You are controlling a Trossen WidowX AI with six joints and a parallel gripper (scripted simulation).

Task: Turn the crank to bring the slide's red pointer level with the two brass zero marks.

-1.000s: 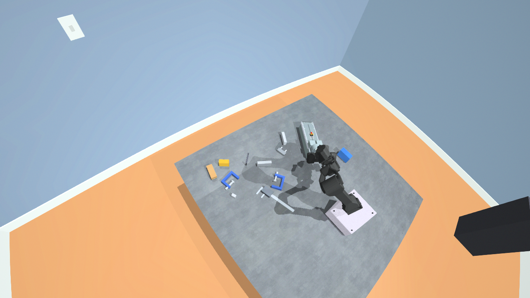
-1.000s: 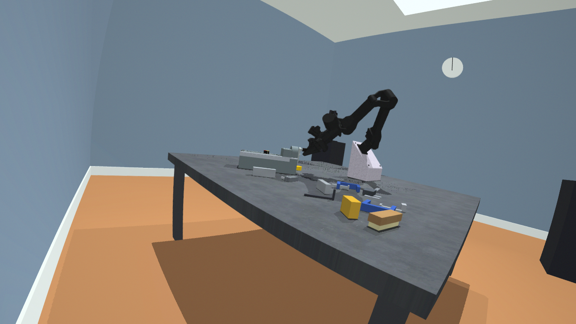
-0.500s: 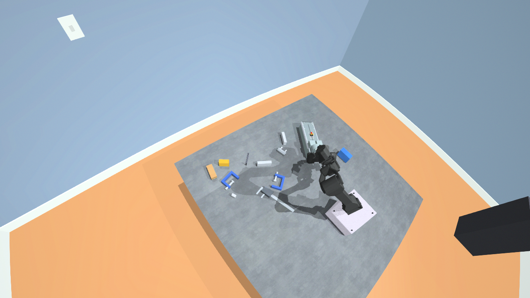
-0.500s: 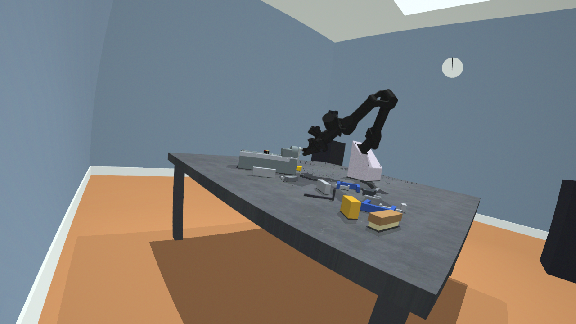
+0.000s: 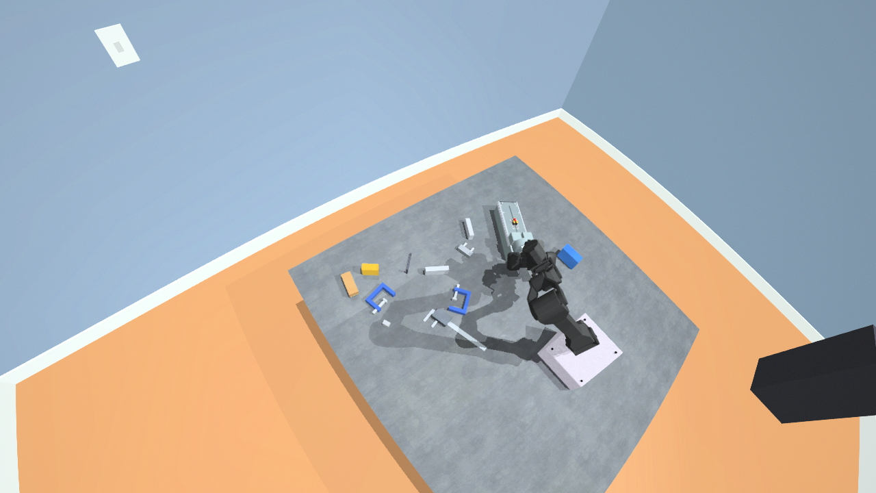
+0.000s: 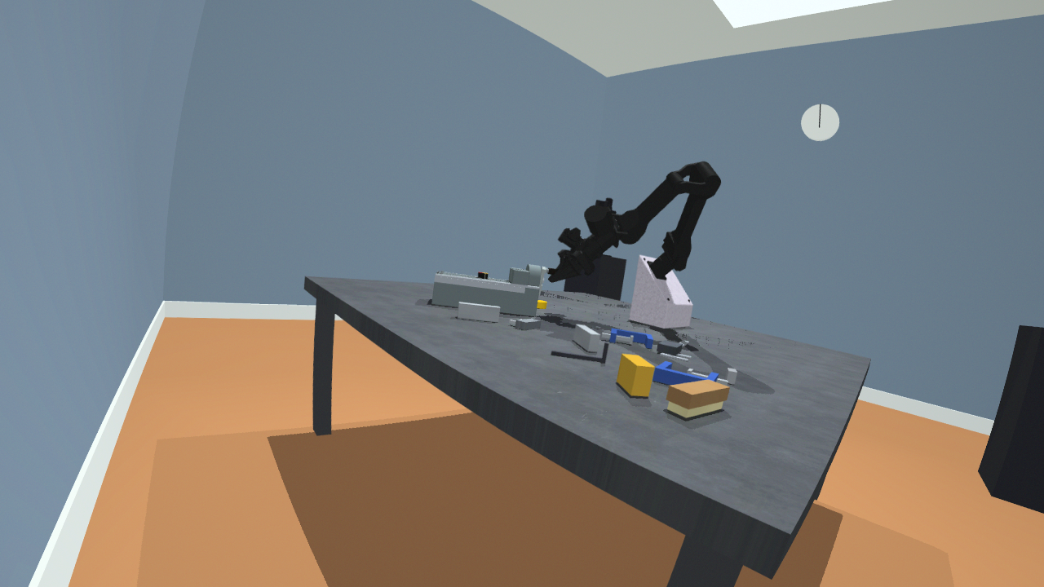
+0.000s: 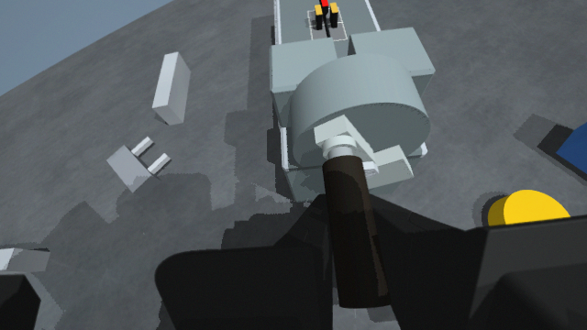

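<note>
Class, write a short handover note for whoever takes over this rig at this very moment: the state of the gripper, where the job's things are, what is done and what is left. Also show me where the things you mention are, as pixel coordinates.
Tool [image 7: 339, 201]: shut on the dark brown cylindrical crank handle [image 7: 355, 229].
Machine: the grey-green box-shaped machine [image 5: 503, 235] [image 6: 481, 294] [image 7: 316, 69] stands on the dark grey table [image 5: 478, 416] [image 6: 510, 394]; its red pointer [image 7: 325, 5] shows by the two brass-topped black posts [image 7: 318, 18] [image 7: 334, 16].
Done: handle gripped; pointer close to the marks. Exactly level? I cannot tell, as the wrist view cuts it off.
Left: check the level, trim with the crank if needed, then let go.
</note>
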